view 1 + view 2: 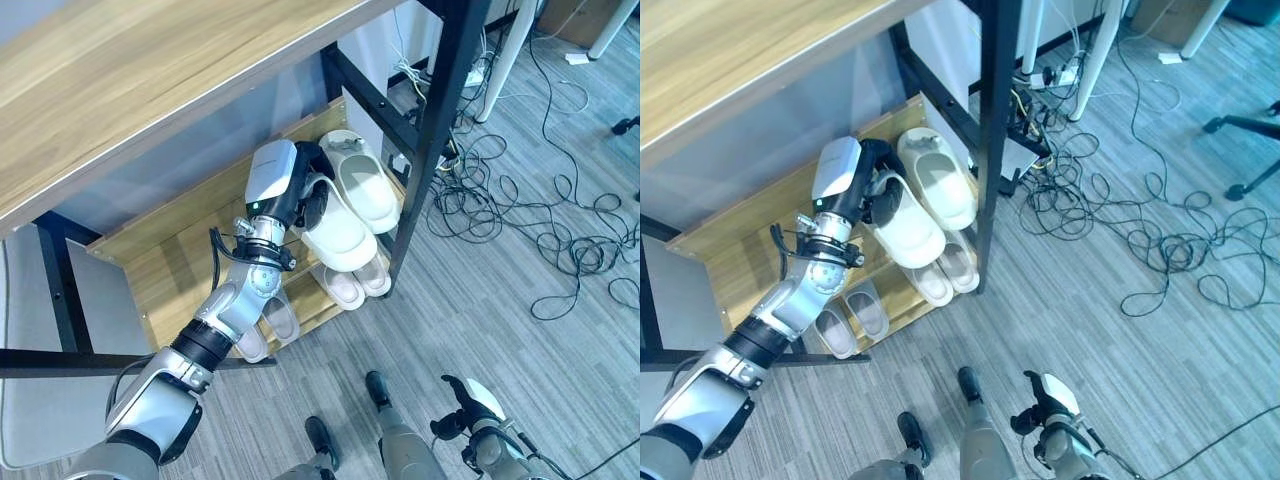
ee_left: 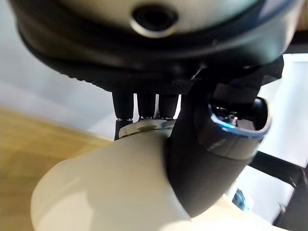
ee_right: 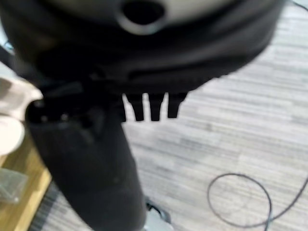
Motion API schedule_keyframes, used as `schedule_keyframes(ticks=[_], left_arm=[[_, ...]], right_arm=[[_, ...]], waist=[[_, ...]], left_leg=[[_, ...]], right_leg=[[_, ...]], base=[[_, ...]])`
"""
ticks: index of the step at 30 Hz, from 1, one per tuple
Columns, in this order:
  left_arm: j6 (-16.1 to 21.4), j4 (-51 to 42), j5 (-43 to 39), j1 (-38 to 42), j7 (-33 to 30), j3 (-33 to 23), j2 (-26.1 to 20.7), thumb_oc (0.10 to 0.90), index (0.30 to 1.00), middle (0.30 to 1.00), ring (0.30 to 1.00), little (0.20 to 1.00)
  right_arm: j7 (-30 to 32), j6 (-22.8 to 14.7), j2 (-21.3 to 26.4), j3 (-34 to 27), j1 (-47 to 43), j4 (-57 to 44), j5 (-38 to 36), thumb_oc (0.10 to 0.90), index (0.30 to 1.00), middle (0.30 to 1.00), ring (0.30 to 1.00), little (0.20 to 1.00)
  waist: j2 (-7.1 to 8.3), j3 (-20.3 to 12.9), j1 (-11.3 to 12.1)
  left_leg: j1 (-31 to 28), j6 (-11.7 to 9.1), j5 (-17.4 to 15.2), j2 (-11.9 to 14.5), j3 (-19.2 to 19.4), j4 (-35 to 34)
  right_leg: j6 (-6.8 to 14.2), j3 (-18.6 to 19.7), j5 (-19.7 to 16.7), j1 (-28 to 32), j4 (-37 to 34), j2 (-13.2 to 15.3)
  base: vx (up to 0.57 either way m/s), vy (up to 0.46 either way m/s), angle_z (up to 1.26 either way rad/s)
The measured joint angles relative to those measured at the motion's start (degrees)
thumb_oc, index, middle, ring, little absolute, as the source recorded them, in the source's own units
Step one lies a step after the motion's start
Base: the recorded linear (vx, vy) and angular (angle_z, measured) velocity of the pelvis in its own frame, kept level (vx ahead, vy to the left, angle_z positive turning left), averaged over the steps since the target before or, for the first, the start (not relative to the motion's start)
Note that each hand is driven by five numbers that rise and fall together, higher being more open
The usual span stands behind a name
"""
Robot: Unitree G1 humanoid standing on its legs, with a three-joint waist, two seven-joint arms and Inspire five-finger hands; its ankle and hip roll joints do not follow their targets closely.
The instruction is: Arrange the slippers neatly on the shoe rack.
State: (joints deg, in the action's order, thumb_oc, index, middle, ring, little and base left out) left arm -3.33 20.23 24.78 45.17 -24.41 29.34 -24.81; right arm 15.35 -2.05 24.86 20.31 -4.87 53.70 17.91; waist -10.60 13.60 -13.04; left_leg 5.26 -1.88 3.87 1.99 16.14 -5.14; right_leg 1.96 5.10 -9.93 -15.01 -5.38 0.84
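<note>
1. The floor is grey striped carpet with loose black cables (image 1: 520,230) strewn across it to the right of a black-framed shoe rack (image 1: 414,190) with wooden shelves.
2. The rack's middle shelf (image 1: 180,250) carries two cream slippers side by side; the far slipper (image 1: 362,183) lies flat by the front post, toe inward.
3. The near slipper (image 1: 335,235) is touching it and is in the left hand (image 1: 310,190), which reaches in under the top board (image 1: 150,80).
4. The left wrist view shows the thumb (image 2: 207,163) pressed over the slipper's cream upper and the fingers (image 2: 139,106) curled behind its edge, so the hand is grasping it, not yet let go.
5. The bottom shelf holds a pair of pale pink slippers (image 1: 352,283) at the post end and a pair of grey ones (image 1: 270,325) beside them, both lined up.
6. The right hand (image 1: 465,400) hangs low over the carpet, well apart from the rack; its wrist view shows fingers (image 3: 151,108) pointing down loosely, holding nothing.
7. The task looks nearly done: three pairs sit on the rack, and what seems left is to square the held slipper with its mate and release it.
</note>
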Motion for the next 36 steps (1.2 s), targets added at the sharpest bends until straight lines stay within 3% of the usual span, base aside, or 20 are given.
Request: schedule_keyframes(ticks=[4,13,36], left_arm=[[0.95,0.37,0.25,1.8,-0.06,0.25,-1.23,0.4,0.3,0.3,0.3,0.3],[0.96,4.45,2.05,4.49,-0.15,2.07,-3.6,0.4,0.3,0.3,0.3,0.3],[0.44,11.43,4.75,8.14,-0.49,4.4,-5.02,0.4,0.3,0.3,0.3,0.3]], right_arm=[[0.02,-0.05,0.68,0.01,-0.28,-0.04,-0.02,0.8,0.9,0.9,0.9,0.9],[0.17,-0.16,1.59,0.01,-0.42,0.07,-0.27,0.8,0.9,0.9,0.9,0.9],[0.37,-1.27,1.51,0.5,-0.81,-0.02,-1.1,0.8,0.9,0.9,0.9,0.9]], waist=[[-0.97,-0.08,-0.4],[-0.96,-0.08,-0.37],[0.42,0.85,-0.47]], left_leg=[[0.92,0.0,0.0,0.03,0.58,0.0],[2.05,-0.01,0.0,0.07,0.58,0.0],[3.75,-0.13,-0.11,0.05,0.11,-0.01]], right_leg=[[0.17,0.0,-0.15,-1.39,0.01,-0.01],[0.26,-0.08,-0.46,-2.6,0.03,-0.05],[0.23,-0.32,-0.83,-4.38,0.05,0.01]], base=[[0.02,0.001,-0.1],[0.0,-0.004,-0.02],[0.0,0.0,0.0]])
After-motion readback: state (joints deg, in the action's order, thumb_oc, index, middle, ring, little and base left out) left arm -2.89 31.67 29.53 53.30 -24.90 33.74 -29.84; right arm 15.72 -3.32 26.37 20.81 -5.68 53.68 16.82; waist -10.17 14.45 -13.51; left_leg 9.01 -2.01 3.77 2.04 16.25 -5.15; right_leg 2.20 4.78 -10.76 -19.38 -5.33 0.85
